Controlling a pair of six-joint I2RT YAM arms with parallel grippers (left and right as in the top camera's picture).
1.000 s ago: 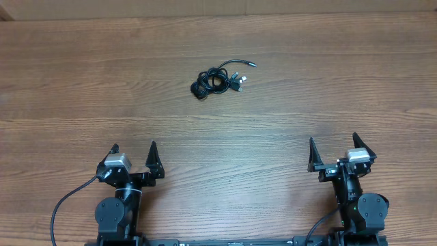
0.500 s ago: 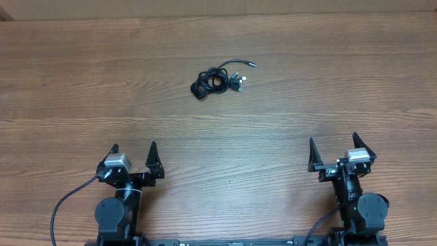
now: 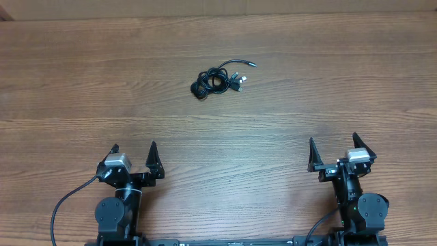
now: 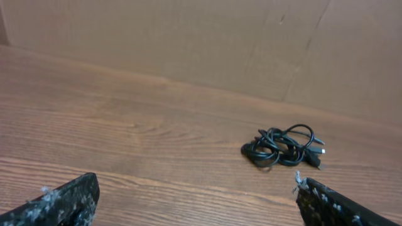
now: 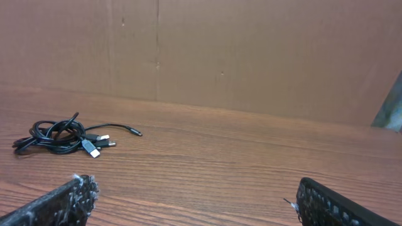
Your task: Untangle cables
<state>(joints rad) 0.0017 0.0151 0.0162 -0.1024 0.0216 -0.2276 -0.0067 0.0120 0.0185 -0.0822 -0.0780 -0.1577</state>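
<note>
You have not started the real work yet. The cables (image 3: 220, 80) lie in one small black bunch on the table (image 3: 68, 75). They are out toward the far side, closer to the left arm than to the right arm. The cords loop over and under each other like a little knot. A few plug ends poke out on one side, and one thin end (image 3: 249, 64) sticks out farther than the rest. In the right wrist view you can see shiny tips on some plugs (image 5: 92, 149). I cannot tell how many cords are in there, because they are too thin and too mixed up.

Your left gripper (image 3: 134, 146) is at the near edge, well apart from the bunch. Its fingers are spread wide and hold nothing. Your right gripper (image 3: 333, 139) is at the near edge too, on the other side, even farther from the cables. Its fingers are spread wide as well, with nothing between them.

So no cord is pulled free, and I think the whole job is left. You need to reach out to the bunch and pinch one cord. Then you hold the rest with the other gripper and tug the cords apart until each one lies alone. The end that sticks out looks like a good place to begin.
</note>
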